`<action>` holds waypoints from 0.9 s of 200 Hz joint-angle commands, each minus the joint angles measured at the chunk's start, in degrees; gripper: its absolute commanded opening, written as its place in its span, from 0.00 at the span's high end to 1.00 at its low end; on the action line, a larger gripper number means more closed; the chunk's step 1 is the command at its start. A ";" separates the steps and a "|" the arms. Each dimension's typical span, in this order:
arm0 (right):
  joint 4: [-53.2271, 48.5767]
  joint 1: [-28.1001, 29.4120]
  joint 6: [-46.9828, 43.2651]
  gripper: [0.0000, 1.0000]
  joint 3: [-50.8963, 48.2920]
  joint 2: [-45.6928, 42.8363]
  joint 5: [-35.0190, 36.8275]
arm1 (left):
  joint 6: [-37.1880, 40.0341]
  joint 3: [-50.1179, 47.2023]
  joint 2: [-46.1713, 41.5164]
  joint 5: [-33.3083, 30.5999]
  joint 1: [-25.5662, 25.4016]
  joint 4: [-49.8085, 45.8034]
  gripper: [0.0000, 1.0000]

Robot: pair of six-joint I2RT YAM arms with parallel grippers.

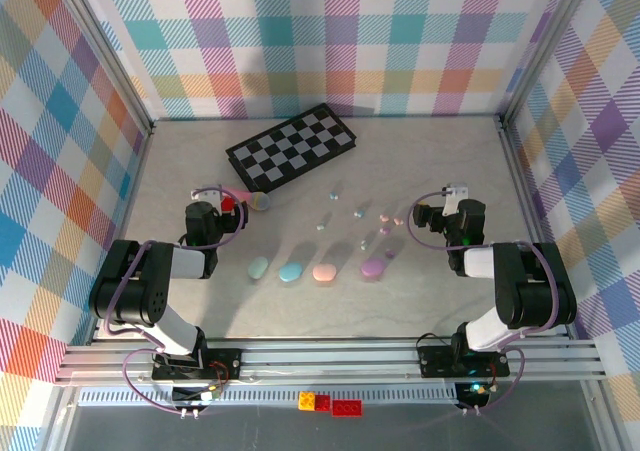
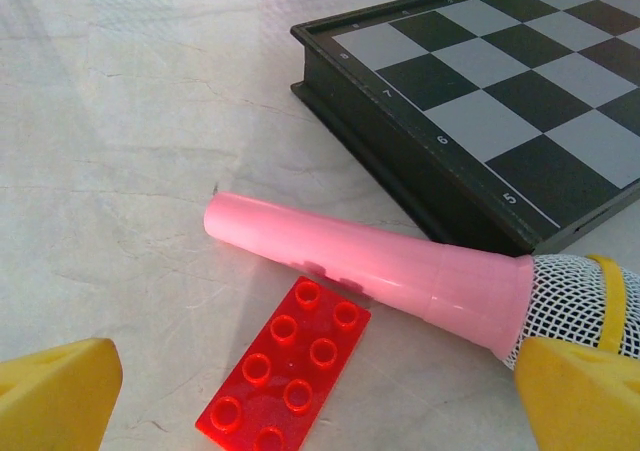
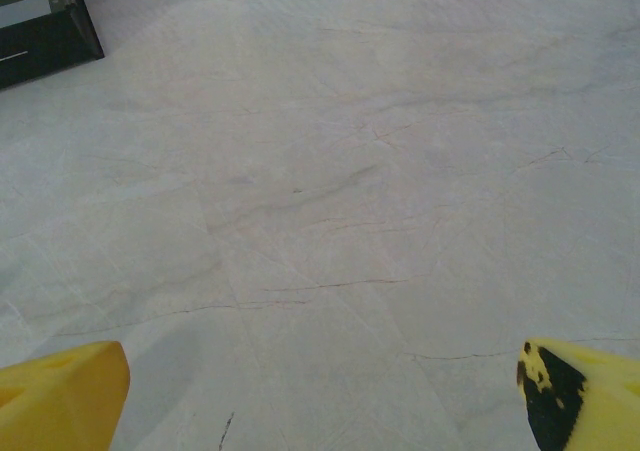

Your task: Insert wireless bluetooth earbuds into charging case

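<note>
Several tiny pastel earbuds point(image 1: 360, 211) lie scattered on the pale table between the two arms, one pink bud point(image 1: 386, 214) nearest the right arm. In front of them is a row of oval charging cases: greenish point(image 1: 259, 267), blue point(image 1: 291, 272), peach point(image 1: 325, 272) and purple point(image 1: 374, 267). My left gripper point(image 1: 226, 207) is open at the left, well apart from the buds, with its yellow fingertips point(image 2: 55, 391) spread over a red brick. My right gripper point(image 1: 438, 213) is open to the right of the buds, its fingertips point(image 3: 60, 396) over bare table with nothing between them.
A folded chessboard point(image 1: 291, 148) lies at the back, its edge point(image 2: 420, 161) close ahead of the left gripper. A flat red brick point(image 2: 285, 371) and a pink cone with a white mesh end point(image 2: 370, 266) lie under the left gripper. Checked walls enclose the table.
</note>
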 commanded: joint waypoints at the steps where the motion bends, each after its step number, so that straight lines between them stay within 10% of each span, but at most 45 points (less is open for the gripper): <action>1: 1.28 0.30 0.46 0.01 1.10 -0.21 -0.06 | -0.03 -0.06 -0.46 -0.94 0.00 -0.25 0.00; 78: -19.02 0.47 3.73 0.01 5.48 -15.54 -0.41 | 3.83 2.03 -18.34 -5.37 -5.36 -15.78 0.00; 180: -39.03 4.04 23.41 0.01 6.06 -28.82 -21.15 | 13.38 13.92 -24.28 0.98 -29.67 -45.33 0.00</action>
